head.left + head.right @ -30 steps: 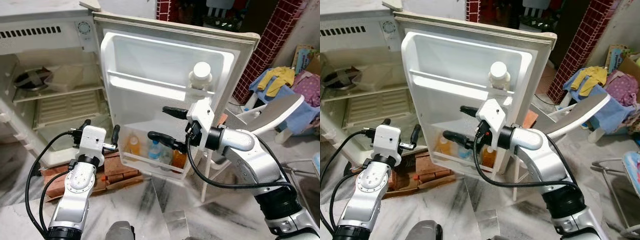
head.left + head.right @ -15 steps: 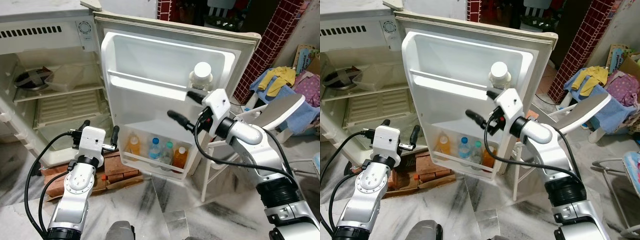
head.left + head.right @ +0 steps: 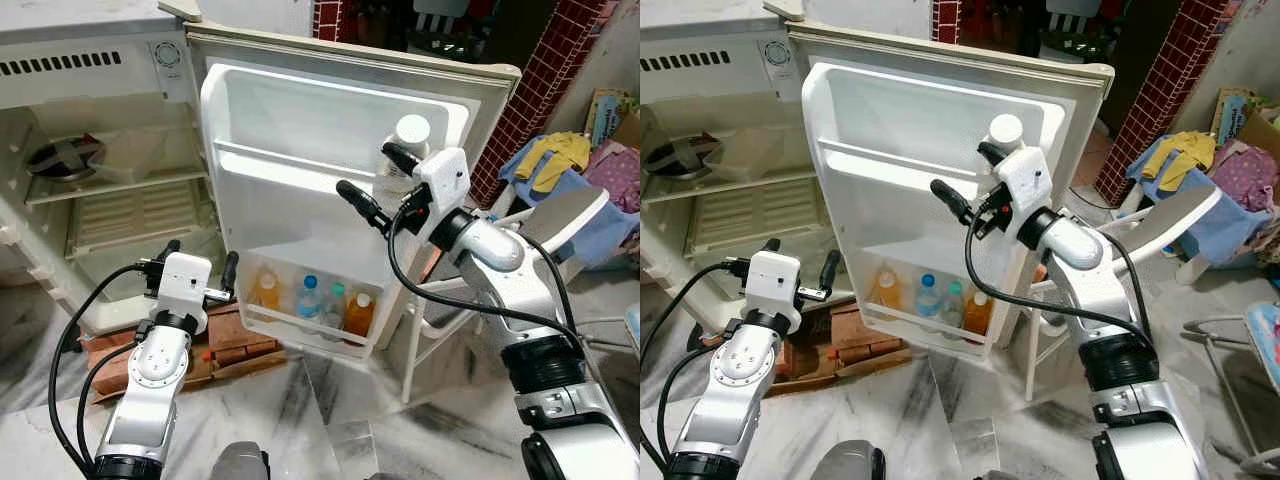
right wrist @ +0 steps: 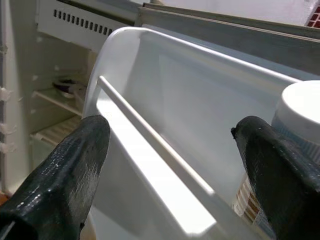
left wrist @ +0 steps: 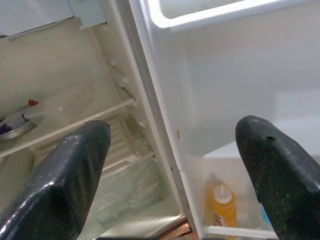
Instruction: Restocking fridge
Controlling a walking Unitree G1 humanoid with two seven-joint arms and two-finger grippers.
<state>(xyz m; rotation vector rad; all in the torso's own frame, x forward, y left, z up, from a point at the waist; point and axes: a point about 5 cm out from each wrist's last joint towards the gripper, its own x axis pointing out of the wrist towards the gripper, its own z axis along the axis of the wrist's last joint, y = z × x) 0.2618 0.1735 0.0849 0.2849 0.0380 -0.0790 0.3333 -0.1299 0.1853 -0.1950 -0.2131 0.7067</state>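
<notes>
While four bottles [image 3: 312,300] already stood in the fridge door's [image 3: 300,140] bottom rack, the right claw [image 3: 375,175] hung wide, empty, beside the white jar [image 3: 408,140] up on the mid rack; left claw [image 3: 200,262] wide too, idle w/ nothing held. Main shelves [image 3: 120,180] looked mostly unfilled.

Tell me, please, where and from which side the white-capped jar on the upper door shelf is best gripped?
Probably by the white cap and neck of the jar, from the open front: its body sits behind the shelf rail and only the top stands clear. The right gripper, fingers open, hovers just beside it.
</notes>
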